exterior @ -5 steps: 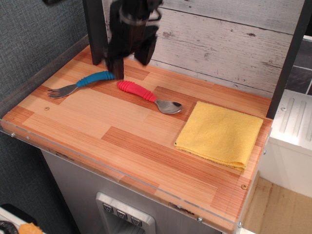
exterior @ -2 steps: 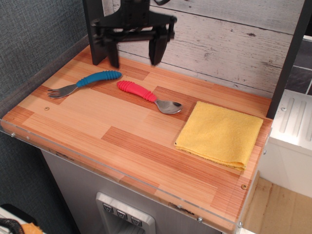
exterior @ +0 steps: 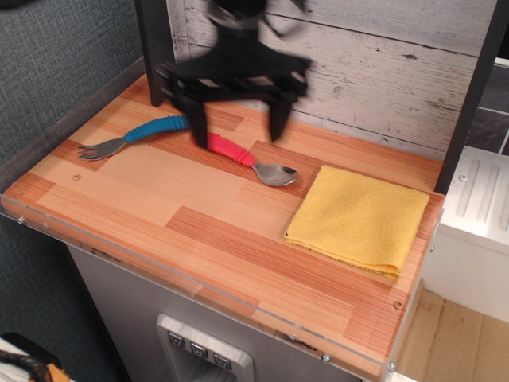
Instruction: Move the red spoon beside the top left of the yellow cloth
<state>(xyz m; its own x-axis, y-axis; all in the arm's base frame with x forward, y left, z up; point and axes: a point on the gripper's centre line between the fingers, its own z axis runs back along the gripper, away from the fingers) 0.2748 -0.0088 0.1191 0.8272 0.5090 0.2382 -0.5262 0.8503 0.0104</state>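
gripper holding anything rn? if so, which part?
Nothing held. The gripper is open, its fingers spread wide above the red spoon, which lies flat on the table with no finger closed on its handle.

Black gripper [exterior: 238,121]; ribbed red spoon [exterior: 243,157] handle (silver bowl) under the jaws. Blue-handled fork [exterior: 131,137] leftward. Plain yellow cloth [exterior: 359,218] rightward. Striped orange-brown wood surface [exterior: 159,207], whitewashed grey plank wall [exterior: 382,72].
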